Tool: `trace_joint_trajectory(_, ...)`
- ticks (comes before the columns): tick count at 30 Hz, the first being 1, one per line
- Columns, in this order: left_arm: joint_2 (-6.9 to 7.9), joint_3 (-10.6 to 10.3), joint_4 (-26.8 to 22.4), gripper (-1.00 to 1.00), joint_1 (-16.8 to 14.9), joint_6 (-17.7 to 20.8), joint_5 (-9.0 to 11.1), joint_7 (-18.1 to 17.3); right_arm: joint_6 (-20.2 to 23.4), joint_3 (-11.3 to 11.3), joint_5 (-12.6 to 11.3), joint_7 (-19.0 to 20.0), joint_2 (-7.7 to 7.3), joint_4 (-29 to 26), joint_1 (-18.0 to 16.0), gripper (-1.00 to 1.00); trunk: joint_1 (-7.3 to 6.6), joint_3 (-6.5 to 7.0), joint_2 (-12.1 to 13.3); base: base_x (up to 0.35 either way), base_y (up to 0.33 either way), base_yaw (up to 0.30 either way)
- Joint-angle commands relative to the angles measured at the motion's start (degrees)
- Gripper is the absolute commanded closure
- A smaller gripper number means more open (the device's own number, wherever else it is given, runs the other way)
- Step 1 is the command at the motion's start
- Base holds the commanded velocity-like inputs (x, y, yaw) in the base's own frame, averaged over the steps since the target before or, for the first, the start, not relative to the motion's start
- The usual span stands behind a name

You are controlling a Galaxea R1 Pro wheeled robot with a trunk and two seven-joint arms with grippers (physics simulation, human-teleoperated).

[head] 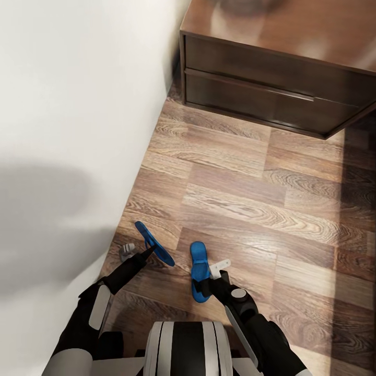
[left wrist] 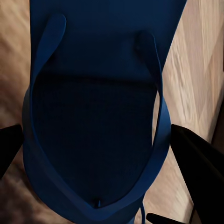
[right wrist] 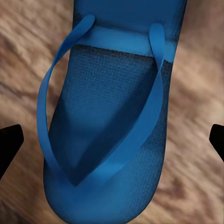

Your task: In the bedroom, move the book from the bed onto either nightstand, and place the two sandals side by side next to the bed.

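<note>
Two bright-blue sandals are on the wood floor close to the white wall. The left sandal is tilted up on its edge, and my left gripper is shut on its sides. The right sandal lies flat on the planks, toe end toward me. My right gripper hovers right over it, open, with a gap between each finger and the sole. A dark-brown two-drawer nightstand stands ahead against the wall. The book and the bed are out of view.
The white wall runs close along my left side, almost touching the left arm. Wood-plank floor stretches between the sandals and the nightstand. A dark shadow covers the floor at the right edge.
</note>
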Motion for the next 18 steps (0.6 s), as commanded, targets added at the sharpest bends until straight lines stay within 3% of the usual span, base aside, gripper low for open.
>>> trace_joint_trajectory(1,-0.06,0.17,0.01,1.0,-0.02,0.38,0.03,-0.11,0.29,-0.02,-0.16,0.08,0.01,-0.07,-0.01,-1.0,0.02,-0.03,-0.02,0.0,0.0,0.0)
trace_joint_trajectory(18,-0.06,0.21,0.01,1.0,-0.02,0.38,0.03,-0.11,0.29,-0.02,-0.22,0.1,0.01,0.08,-0.01,-1.0,0.31,-0.03,-0.17,0.0,0.0,0.0)
